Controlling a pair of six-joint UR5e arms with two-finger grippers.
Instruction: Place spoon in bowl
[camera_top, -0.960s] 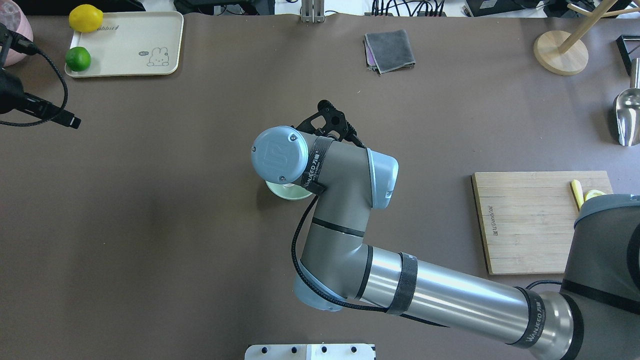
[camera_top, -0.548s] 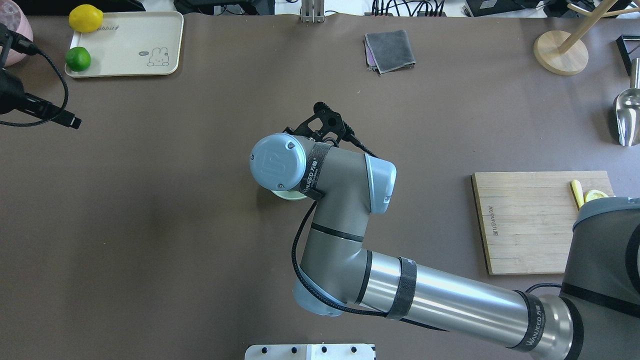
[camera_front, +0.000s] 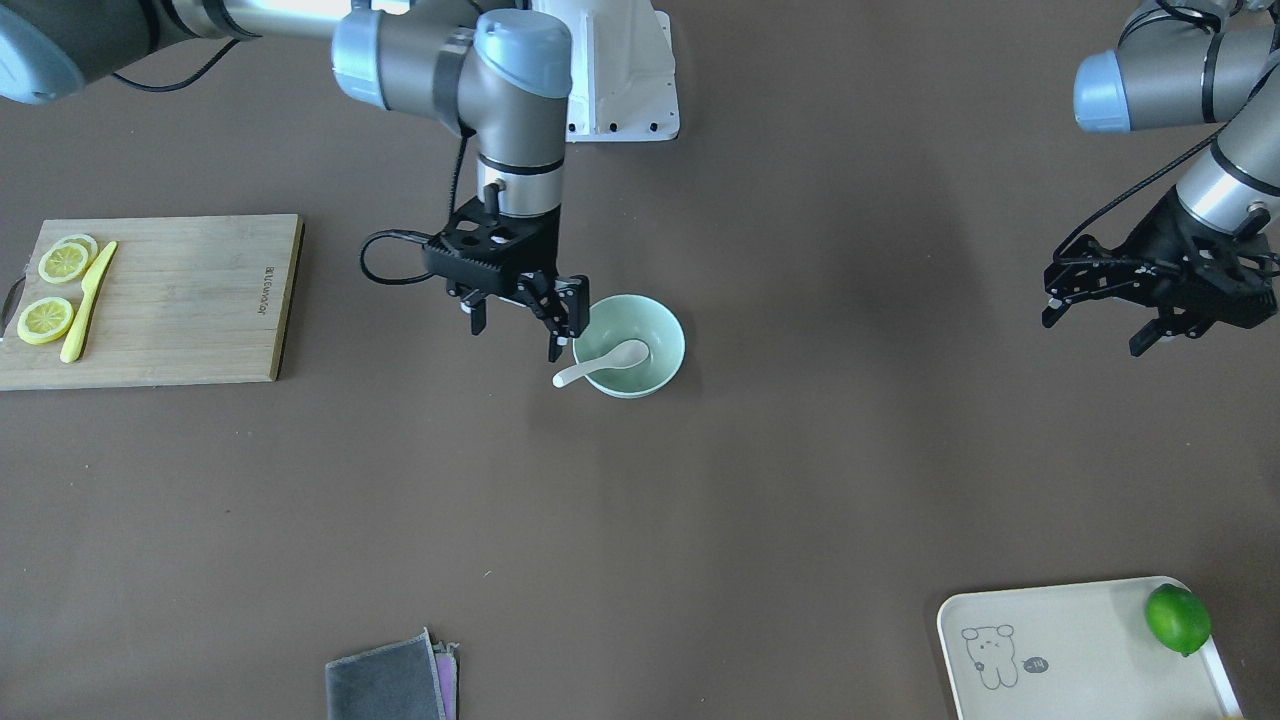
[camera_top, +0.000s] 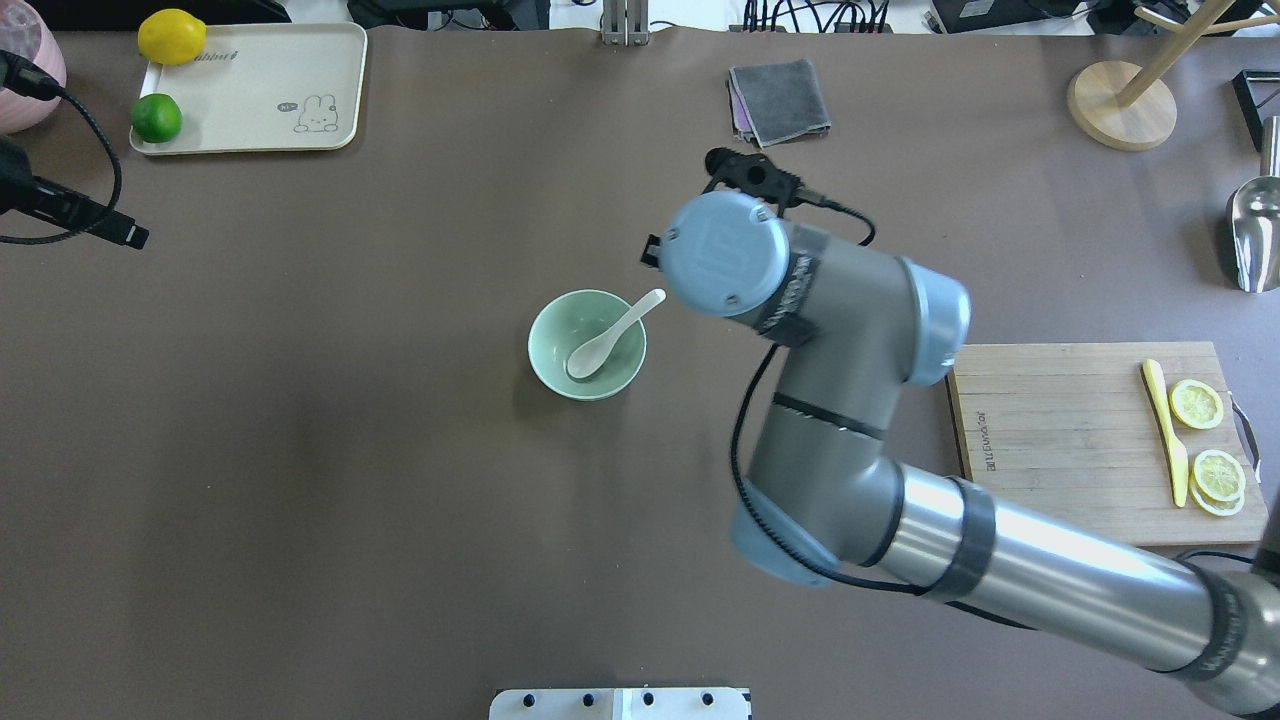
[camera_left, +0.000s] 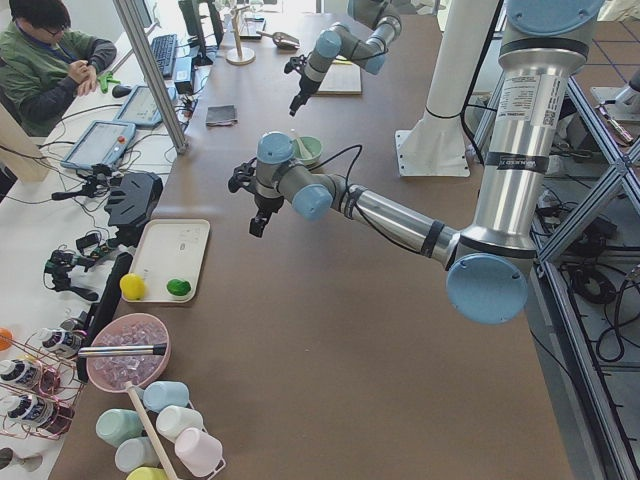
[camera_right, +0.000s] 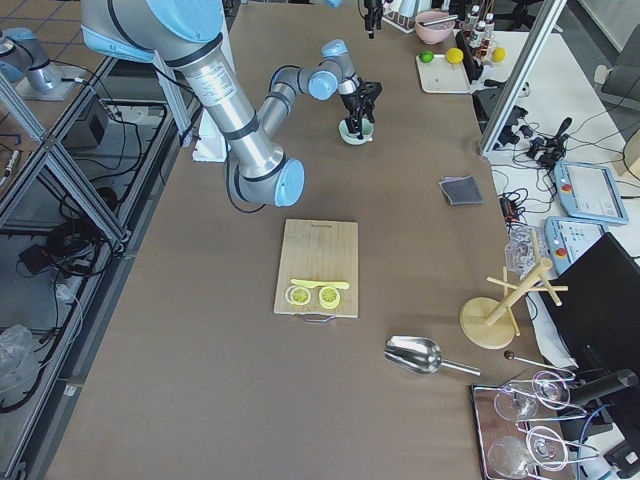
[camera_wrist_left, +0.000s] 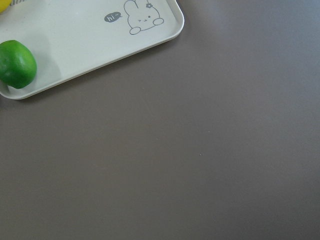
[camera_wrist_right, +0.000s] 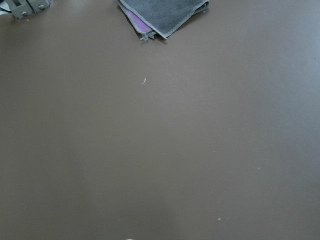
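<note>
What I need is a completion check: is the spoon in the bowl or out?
In: the spoon rests scoop inside the bowl, handle over the rim, right gripper apart.

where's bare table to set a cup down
Widest bare patch: between the cream rabbit tray and the pale green round bowl. Also between bowl and white robot base plate. Crowded: beside the bowl under the right end effector, and the bamboo cutting board.

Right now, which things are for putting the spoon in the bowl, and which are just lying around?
For the job:
spoon
bowl
right gripper

Just lying about:
lime
lemon
tray
cloth
board
knife
lemon slices
scoop
</note>
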